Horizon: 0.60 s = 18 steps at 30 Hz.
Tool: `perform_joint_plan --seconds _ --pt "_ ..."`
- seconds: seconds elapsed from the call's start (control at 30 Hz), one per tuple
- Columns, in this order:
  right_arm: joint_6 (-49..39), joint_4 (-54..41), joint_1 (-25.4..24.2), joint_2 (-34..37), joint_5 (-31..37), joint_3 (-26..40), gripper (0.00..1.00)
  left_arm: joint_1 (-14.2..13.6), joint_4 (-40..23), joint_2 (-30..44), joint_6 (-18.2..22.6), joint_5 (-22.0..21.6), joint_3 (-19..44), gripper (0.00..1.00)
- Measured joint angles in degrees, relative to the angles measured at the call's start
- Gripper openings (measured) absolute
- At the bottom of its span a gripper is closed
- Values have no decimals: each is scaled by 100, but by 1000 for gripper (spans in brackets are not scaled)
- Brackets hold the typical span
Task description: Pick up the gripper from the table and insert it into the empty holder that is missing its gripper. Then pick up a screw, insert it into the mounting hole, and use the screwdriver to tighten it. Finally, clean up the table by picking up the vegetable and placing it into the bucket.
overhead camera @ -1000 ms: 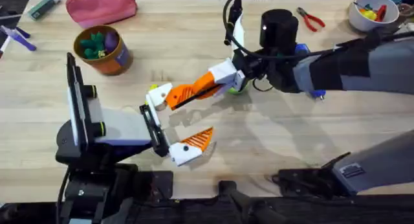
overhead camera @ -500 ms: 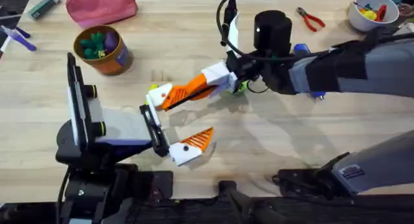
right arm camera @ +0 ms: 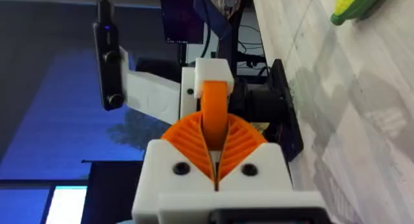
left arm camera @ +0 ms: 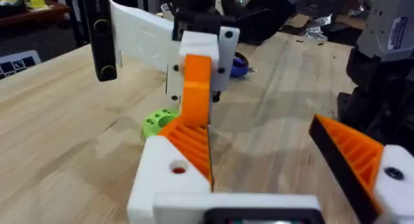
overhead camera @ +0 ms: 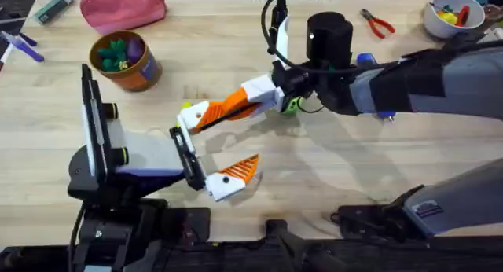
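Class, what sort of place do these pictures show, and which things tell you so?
Probably a robotics lab workbench: a pale wooden table, red-handled pliers and a blue pen-shaped screwdriver lying on it.

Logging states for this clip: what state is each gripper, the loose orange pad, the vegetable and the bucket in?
right gripper: shut on the gripper.
the gripper: clamped between the right fingers, off the table.
left gripper: open.
vegetable: lying on the table, not in the bucket.
bucket: upright, toys inside.
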Motion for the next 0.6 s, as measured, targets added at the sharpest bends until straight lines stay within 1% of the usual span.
perform_joint_plan --seconds 0.17,0.6 --pt "63 2 65 -2 119 9 10 0 -1 2 -32 -9 0 950" --pt "85 6 100 0 184 11 9 0 3 0 -56 -48 0 950"
